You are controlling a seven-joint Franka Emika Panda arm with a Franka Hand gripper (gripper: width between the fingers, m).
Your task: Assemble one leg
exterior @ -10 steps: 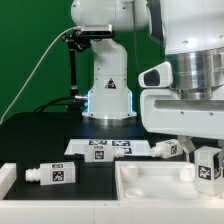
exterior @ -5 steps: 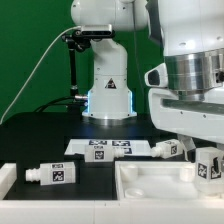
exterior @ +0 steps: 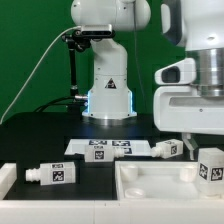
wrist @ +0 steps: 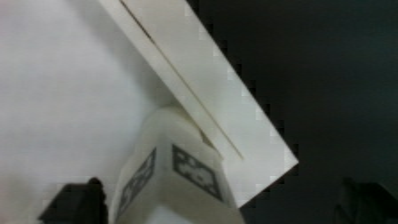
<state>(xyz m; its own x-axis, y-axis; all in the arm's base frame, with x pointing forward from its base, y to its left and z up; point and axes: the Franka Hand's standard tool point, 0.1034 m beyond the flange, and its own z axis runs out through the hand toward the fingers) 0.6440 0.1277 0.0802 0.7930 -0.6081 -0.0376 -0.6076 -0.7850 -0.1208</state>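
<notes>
A leg [exterior: 211, 168], a chunky white peg with square tags, stands upright at the far right end of the large white tray-like part [exterior: 150, 190]. My gripper [exterior: 207, 140] hangs just above it. In the wrist view the leg [wrist: 178, 175] lies between my two dark fingertips [wrist: 80, 203], which stand wide apart and off its sides, so the gripper [wrist: 222, 205] is open. The tray part's edge [wrist: 196, 70] runs behind the leg. A second leg [exterior: 52, 173] lies on the table at the exterior view's left. A third [exterior: 168, 149] lies behind the tray part.
The marker board [exterior: 100, 148] lies flat mid-table in front of the robot base [exterior: 108, 95]. A white block [exterior: 5, 178] sits at the exterior view's left edge. A cable and a black stand [exterior: 72, 60] rise behind.
The arm has moved toward the exterior view's right. The upright leg has stayed almost where it was. The other legs have not moved.
</notes>
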